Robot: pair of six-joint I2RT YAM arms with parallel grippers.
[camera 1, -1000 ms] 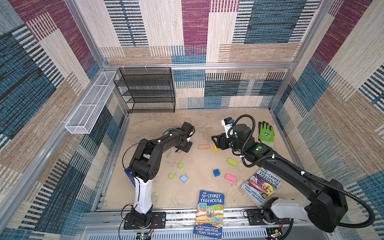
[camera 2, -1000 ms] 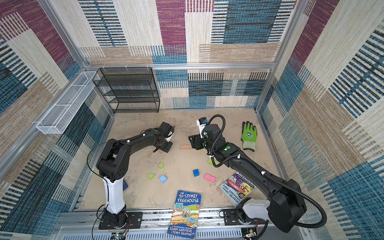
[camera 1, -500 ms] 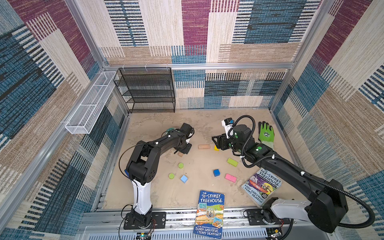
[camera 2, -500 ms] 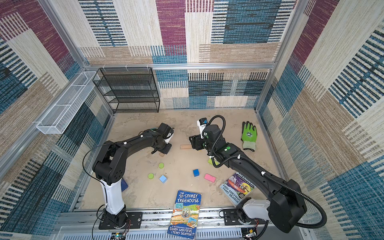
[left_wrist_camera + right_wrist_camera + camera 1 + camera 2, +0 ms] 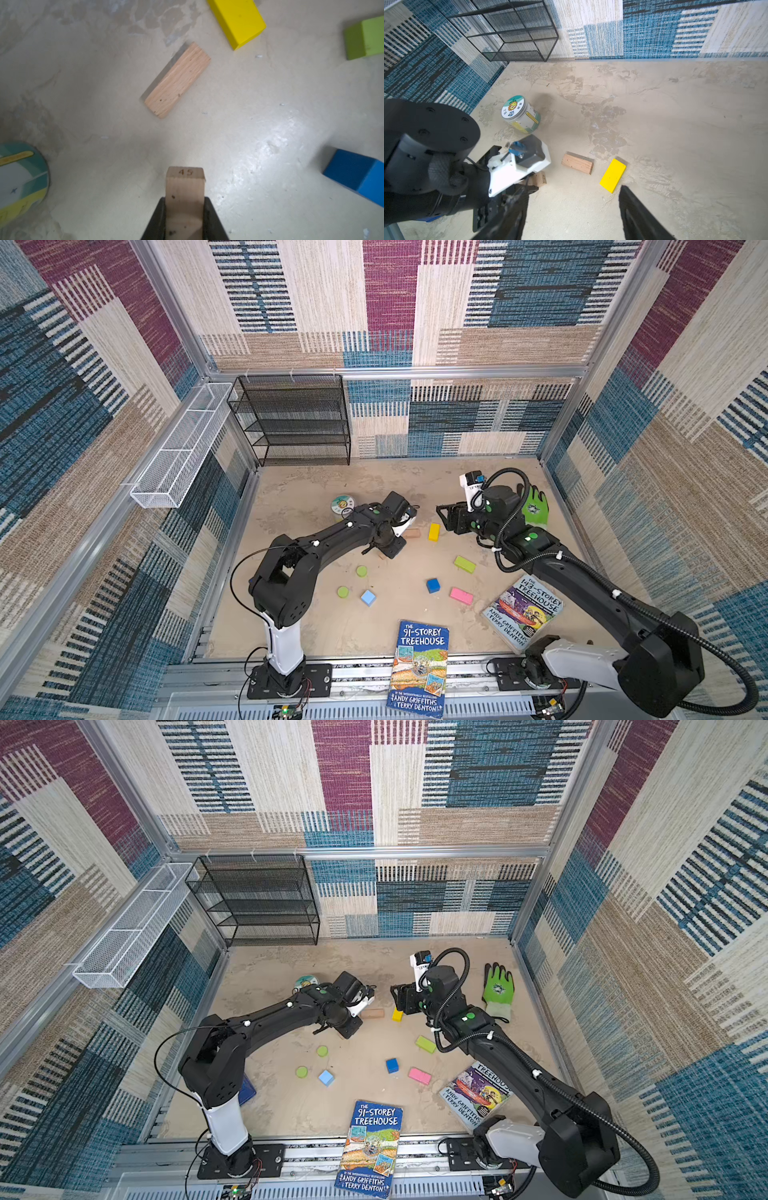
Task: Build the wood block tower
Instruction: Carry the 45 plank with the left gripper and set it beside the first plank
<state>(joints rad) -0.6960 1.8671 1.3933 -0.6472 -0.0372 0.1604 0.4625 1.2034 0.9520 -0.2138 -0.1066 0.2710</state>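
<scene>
- Top view: two black robot arms are reaching in from the lower edge over a sandy-beige tabletop (image 5: 415, 481), w/ patchwork fabric walls all round.
- L claw (image 5: 185, 204), just left of ctr in both top views, is pinching a tan bar (image 5: 185, 187) tight btwn its two black fingers. The bar's end is showing a stamped "45". Can't tell whether the bar is clear of the tabletop.
- R claw (image 5: 575, 191), just right of ctr, is standing wide open w/ nothing in it. It is hovering near the yellow oblong (image 5: 434, 531).
- A second tan bar (image 5: 411, 533) is lying flat at ctr frame, btwn the L claw and the yellow oblong, touching neither.
- The lime oblong (image 5: 464, 564) is lying lower right of the yellow one. The dark-blue cube (image 5: 433, 585) and pink oblong (image 5: 461, 596) are sitting below it, toward the lower middle.
- A lime round piece (image 5: 361, 571), a second lime round piece (image 5: 343, 592) and the light-blue cube (image 5: 368, 597) are lying below the L claw.
- The loose blocks are all lying singly, apart from each other.
- A round tin (image 5: 343, 504) is standing upper left of the L claw.
- A green glove (image 5: 534, 506) is lying right of the R claw.
- Two books (image 5: 419, 668) (image 5: 523, 610) are lying along the lower edge.
- A black wire shelf (image 5: 295, 418) is standing at the back wall.
</scene>
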